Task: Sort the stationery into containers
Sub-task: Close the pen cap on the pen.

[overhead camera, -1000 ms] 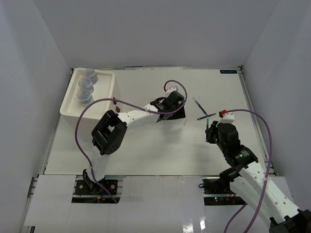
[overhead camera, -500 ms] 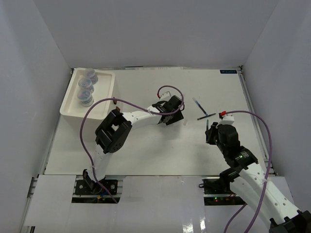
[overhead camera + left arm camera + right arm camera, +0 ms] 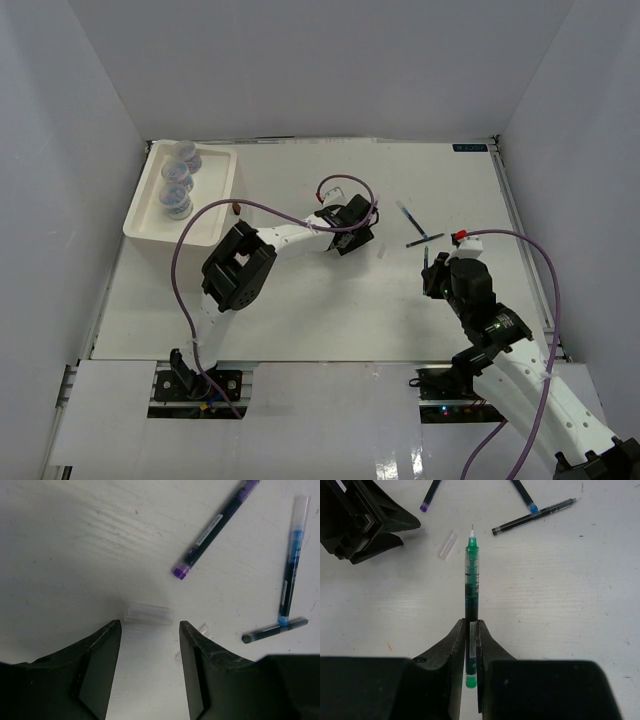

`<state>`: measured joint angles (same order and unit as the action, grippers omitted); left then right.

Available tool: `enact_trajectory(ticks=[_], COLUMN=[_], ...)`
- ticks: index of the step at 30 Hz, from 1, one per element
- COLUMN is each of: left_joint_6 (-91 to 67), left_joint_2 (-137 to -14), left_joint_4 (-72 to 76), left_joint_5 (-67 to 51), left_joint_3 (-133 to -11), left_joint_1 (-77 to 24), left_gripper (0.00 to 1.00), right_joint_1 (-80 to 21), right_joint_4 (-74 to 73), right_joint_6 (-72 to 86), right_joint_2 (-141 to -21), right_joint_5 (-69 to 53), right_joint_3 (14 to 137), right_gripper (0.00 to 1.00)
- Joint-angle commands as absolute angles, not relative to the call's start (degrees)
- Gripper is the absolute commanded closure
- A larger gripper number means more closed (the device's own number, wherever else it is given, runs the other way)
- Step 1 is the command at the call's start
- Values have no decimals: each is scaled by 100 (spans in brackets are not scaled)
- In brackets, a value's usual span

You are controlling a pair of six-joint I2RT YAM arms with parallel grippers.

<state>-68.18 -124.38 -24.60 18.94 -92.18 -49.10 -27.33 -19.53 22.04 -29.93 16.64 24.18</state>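
Lower wide-spread left hand (image 3: 148, 630) squarely astride clear cap (image 3: 147, 615), pinch along its length; park right hand (image 3: 471, 627), clamped on green pen (image 3: 471, 570), away from cap.

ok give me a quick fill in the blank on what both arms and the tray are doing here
1. The right fingers are shut on a ____ pen.
2. The left fingers stand ____, with a small clear cap on the table just beyond their tips.
3. The white tray at the far left holds ____ round jars.

Missing words: green; open; three
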Motion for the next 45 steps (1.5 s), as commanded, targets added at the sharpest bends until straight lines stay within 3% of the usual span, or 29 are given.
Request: enact_trajectory(ticks=[1,10,20,29,45], left_joint_6=[-6909,-6723,-6715,-6240,-5407], left_joint_2=[-12498,-12806,-12384,-12884,-13087], left_joint_4=[-2654,-2663,-2663,-2830,-3173], left_joint_5=[2065,1802,1899,1442,1863], left_joint_3=[-9343,-9659,-9176,-9544,-9800], left_joint_1=[-4685,-4579,-4579,-4676,-5036], left_gripper=[39,41,41,47,54], right_joint_1=[-2725,-2716,-2716,-2725,-2716], right_joint_4=[-1740,-1731,-1696,-1679,-1688], right_joint_6=[2206,2189,2180,2180,2180], right_joint_2=[-2927,-2971,-2988,-2962,-2909], right_joint_5=[1617,1591,1529,1512,1503], right_joint_3=[2355,2355,2329,2294,2285], right_gripper=[92,92,92,91,91])
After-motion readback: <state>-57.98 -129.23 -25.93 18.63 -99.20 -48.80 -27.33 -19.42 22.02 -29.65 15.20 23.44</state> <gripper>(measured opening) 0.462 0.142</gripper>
